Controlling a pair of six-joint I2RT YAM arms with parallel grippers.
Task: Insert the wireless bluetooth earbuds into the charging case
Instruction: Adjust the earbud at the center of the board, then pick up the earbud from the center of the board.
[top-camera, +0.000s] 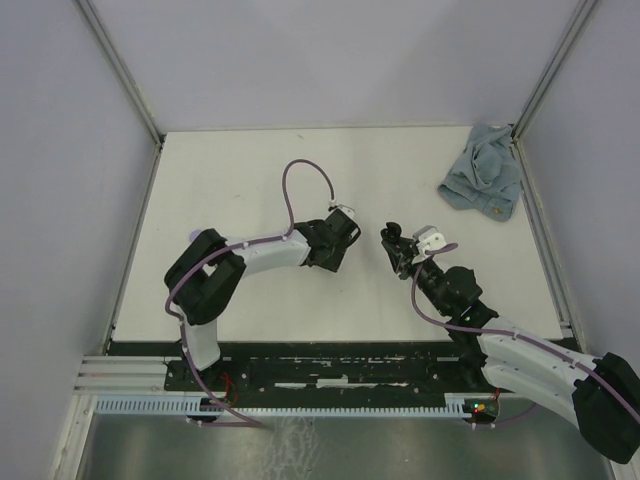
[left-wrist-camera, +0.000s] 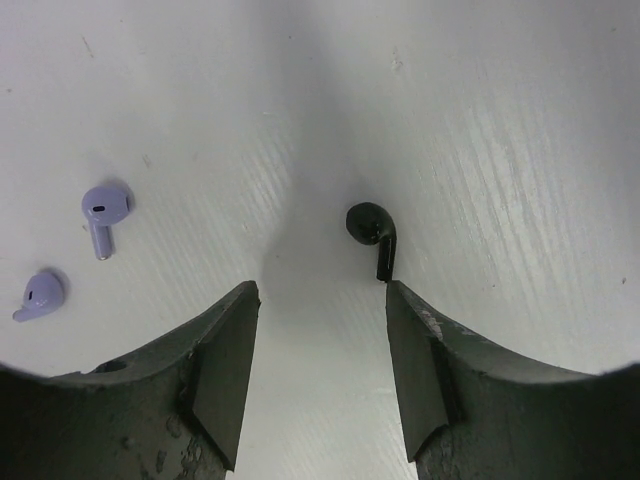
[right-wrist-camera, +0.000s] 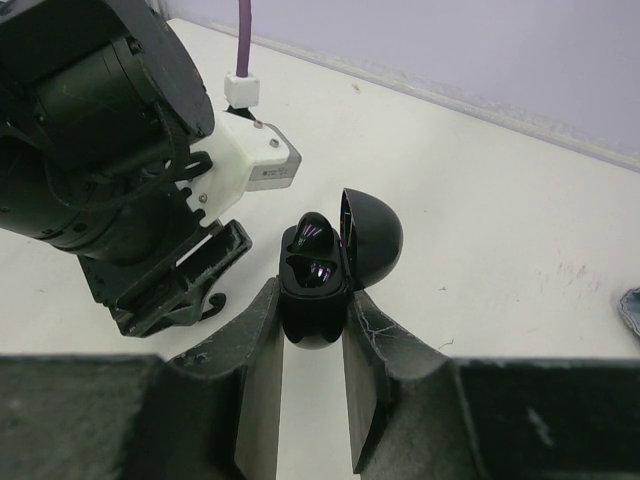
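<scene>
The right jaws are closed narrowly on a black charging case (right-wrist-camera: 316, 290), gripped by its lower body at the centre of the right wrist view. Its domed lid (right-wrist-camera: 372, 238) is swung open to the right, and two dark sockets are exposed. The case is held clear of the white counter (top-camera: 240, 180).

The left jaws are held moderately apart above the counter, with nothing between them. In the left wrist view a black earbud (left-wrist-camera: 371, 232) lies just beyond the tip of the jaw on the right of the frame, stem toward it; contact cannot be judged. Two lilac earbuds (left-wrist-camera: 104, 215) (left-wrist-camera: 40, 295) lie at the left of that frame.

In the overhead view both wrists are seen near the counter's middle, close but apart. A crumpled blue cloth (top-camera: 482, 182) lies in the upper right corner.
</scene>
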